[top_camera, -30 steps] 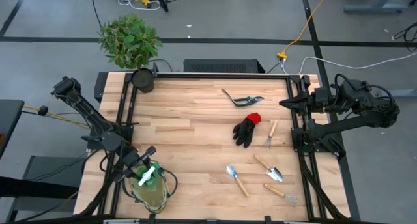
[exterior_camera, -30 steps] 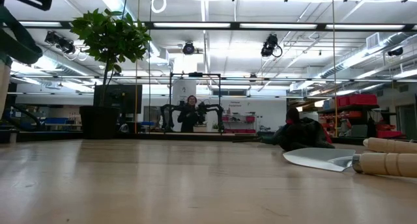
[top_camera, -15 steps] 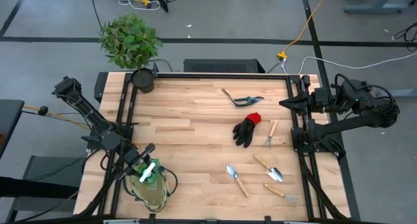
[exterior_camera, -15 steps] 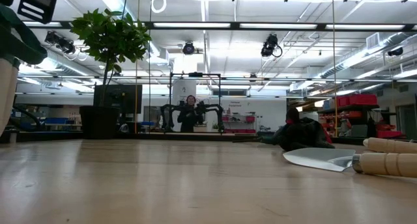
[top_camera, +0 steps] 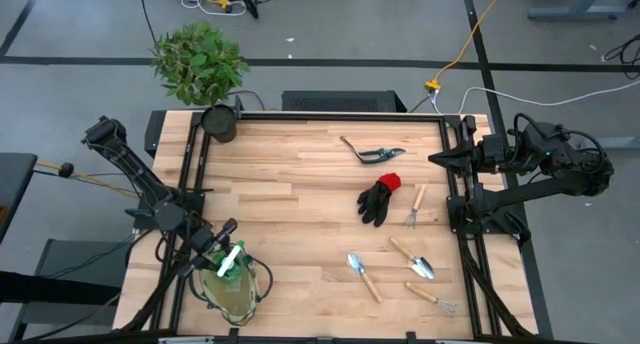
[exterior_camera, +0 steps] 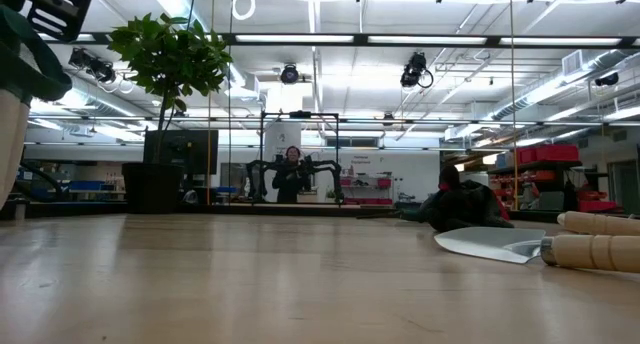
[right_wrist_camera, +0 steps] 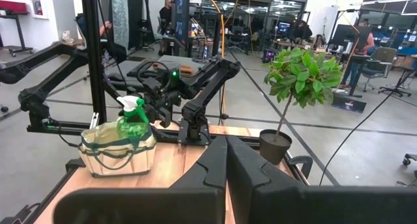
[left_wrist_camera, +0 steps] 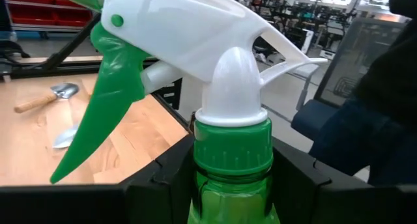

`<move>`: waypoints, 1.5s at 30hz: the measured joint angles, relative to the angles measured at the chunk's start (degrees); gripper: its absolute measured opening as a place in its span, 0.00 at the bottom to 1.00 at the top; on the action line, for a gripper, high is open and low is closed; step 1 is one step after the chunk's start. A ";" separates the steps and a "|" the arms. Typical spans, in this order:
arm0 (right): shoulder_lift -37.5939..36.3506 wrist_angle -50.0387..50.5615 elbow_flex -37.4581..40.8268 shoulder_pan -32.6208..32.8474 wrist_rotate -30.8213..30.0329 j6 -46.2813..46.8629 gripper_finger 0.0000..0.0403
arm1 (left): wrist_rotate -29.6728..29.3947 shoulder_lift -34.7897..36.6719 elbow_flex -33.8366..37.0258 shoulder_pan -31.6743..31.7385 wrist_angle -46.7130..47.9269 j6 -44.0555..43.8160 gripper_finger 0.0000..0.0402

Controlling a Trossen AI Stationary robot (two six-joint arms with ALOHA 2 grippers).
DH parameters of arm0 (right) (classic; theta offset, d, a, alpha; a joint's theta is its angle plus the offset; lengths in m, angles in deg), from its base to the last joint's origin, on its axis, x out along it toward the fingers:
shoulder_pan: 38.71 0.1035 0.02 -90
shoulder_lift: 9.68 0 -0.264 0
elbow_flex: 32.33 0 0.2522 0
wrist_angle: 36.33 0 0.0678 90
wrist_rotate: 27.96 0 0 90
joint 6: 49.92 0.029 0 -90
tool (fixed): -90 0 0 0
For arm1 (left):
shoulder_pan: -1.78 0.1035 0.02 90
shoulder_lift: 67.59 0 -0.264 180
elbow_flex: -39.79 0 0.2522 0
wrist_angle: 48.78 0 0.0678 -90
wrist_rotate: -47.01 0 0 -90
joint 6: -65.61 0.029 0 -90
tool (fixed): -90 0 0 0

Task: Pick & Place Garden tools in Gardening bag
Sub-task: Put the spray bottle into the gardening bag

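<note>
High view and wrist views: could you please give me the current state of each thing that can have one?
Left gripper: jaws closed on the spray bottle's neck, over the bag.
Green plastic spray bottle with white nozzle: upright, held partly inside the bag.
Round beige canvas gardening bag: standing open-topped.
Right gripper: jaws shut, empty, parked at the table's right edge.
Dark-handled pruning shears: lying flat.

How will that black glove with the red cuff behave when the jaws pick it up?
The glove lies crumpled flat on the table, so it is probably soft and will droop from wherever it is pinched. It looks light. Its fingers may dangle and could catch on the bag rim.
</note>
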State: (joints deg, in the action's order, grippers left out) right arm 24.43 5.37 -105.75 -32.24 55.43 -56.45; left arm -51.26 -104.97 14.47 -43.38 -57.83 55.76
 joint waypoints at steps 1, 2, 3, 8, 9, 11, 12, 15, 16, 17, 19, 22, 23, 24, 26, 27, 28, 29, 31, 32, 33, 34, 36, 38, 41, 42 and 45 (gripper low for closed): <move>-0.01 0.00 0.00 -0.01 0.02 0.00 0.03 | -0.11 0.00 0.00 -0.22 0.00 -0.04 0.42; 0.00 -0.01 0.00 0.01 0.00 0.00 0.03 | -0.21 0.00 0.00 -0.54 -0.03 -0.05 0.42; -0.01 -0.01 0.00 0.01 0.00 -0.01 0.03 | -0.20 -0.01 0.00 -0.92 -0.24 -0.30 0.42; -0.01 -0.02 0.00 0.01 0.00 -0.02 0.03 | -0.22 0.00 -0.02 -3.19 -2.38 -0.77 0.42; -0.01 0.00 0.00 -0.01 0.00 0.00 0.03 | -0.46 0.00 -0.02 -3.50 -2.14 -0.09 0.42; -0.01 0.00 0.00 -0.01 0.02 -0.02 0.03 | -1.24 -0.02 -0.02 -3.91 -1.27 1.20 0.42; -0.01 -0.01 0.00 -0.01 0.00 0.00 0.03 | -1.83 -0.02 -0.02 -4.01 -0.90 1.44 0.42; -0.01 0.00 0.00 -0.01 0.00 -0.01 0.03 | -3.88 -0.02 -0.02 -3.98 -0.71 1.51 0.42; -0.01 0.00 0.00 0.00 0.00 0.00 0.03 | -4.41 -0.02 -0.02 -3.98 -0.57 1.53 0.42; -0.01 -0.01 0.00 0.01 0.01 0.00 0.03 | -5.00 -0.02 -0.02 -3.98 -0.34 1.53 0.42; -0.01 0.00 0.00 -0.01 0.00 0.00 0.03 | -6.32 -0.02 -0.02 -3.98 0.50 1.49 0.42; -0.01 0.00 0.00 0.00 0.00 -0.01 0.03 | -7.51 -0.04 -0.02 -4.01 1.29 0.70 0.42; -0.01 -0.01 0.00 0.00 0.01 0.00 0.03 | -8.03 -0.04 -0.02 -3.98 1.28 0.09 0.42; -0.01 0.00 0.00 -0.01 0.00 -0.02 0.03 | -8.44 -0.04 -0.02 -3.98 1.27 0.02 0.42; -0.01 0.00 0.00 -0.01 0.01 -0.01 0.03 | -8.51 -0.04 -0.02 -3.98 1.27 0.02 0.43; -0.01 -0.01 0.00 0.00 0.00 -0.01 0.03 | -8.53 -0.04 -0.02 -3.99 1.27 -0.02 0.44; -0.01 0.00 0.00 -0.01 0.01 0.00 0.03 | -8.65 -0.04 -0.02 -3.99 1.25 -0.04 0.46; -0.01 0.00 0.00 0.01 0.02 0.00 0.03 | -8.70 -0.04 -0.02 -3.98 1.19 -0.25 0.48; -0.01 -0.02 0.00 -0.01 0.00 -0.02 0.03 | -9.51 -0.06 -0.02 -4.01 1.17 -0.48 0.53; -0.01 0.00 0.00 -0.01 0.00 0.00 0.03 | -10.11 -0.05 -0.02 -4.01 1.10 -0.80 0.56; -0.01 -0.01 0.00 -0.01 0.00 -0.01 0.03 | -10.81 -0.04 -0.02 -4.01 0.99 -1.09 0.58; 0.00 0.00 0.00 -0.01 0.00 0.00 0.03 | -11.16 -0.04 -0.02 -4.00 0.95 -1.51 0.61; -0.01 -0.01 0.00 -0.01 0.01 -0.01 0.03 | -11.20 -0.04 -0.02 -3.98 0.94 -1.57 0.65; -0.01 0.00 0.00 0.01 0.01 0.00 0.03 | -11.11 -0.04 -0.02 -3.98 0.94 -1.57 0.68; -0.01 -0.02 0.00 -0.01 0.00 0.00 0.03 | -11.06 -0.04 -0.02 -4.01 0.98 -1.57 0.70; -0.01 -0.01 0.00 0.00 0.01 -0.01 0.03 | -11.06 -0.04 -0.02 -4.01 1.12 -1.57 0.70; -0.01 -0.01 0.00 -0.01 0.00 0.00 0.03 | -11.06 -0.04 -0.02 -4.01 2.04 -1.84 0.69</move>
State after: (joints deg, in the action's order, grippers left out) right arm 24.42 5.36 -105.75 -32.25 55.43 -56.45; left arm -62.32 -105.02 14.45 -47.39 -55.79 53.92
